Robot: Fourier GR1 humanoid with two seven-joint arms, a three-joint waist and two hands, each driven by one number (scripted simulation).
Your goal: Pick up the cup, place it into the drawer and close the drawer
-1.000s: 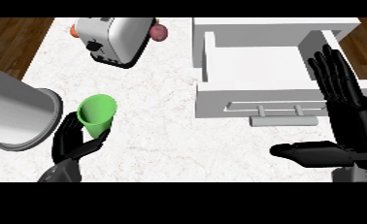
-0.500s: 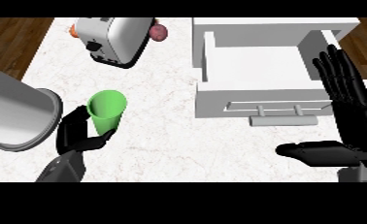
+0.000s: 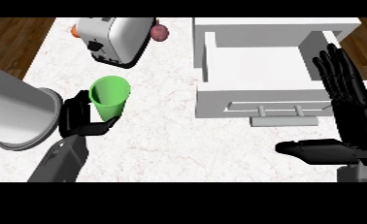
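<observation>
A green cup [image 3: 109, 96] stands upright over the marble counter at the left, its open mouth facing up. My left hand [image 3: 77, 120] is curled round its lower part from the left and holds it. The white drawer [image 3: 267, 103] stands open at the right, with its bare inside showing and a grey handle [image 3: 284, 117] on its front. At the right edge my right hand [image 3: 342, 107] rests open, fingers pointing up, the thumb stretched left below the handle.
A silver toaster [image 3: 114, 39] sits at the back left, with a reddish fruit [image 3: 160, 32] beside it and an orange one [image 3: 75, 30] behind. A large grey pot [image 3: 22, 117] stands at the left edge, close to my left hand. Wooden floor shows beyond the counter.
My left hand has carried the cup upward and slightly to the right, away from the pot. The right hand has barely shifted.
</observation>
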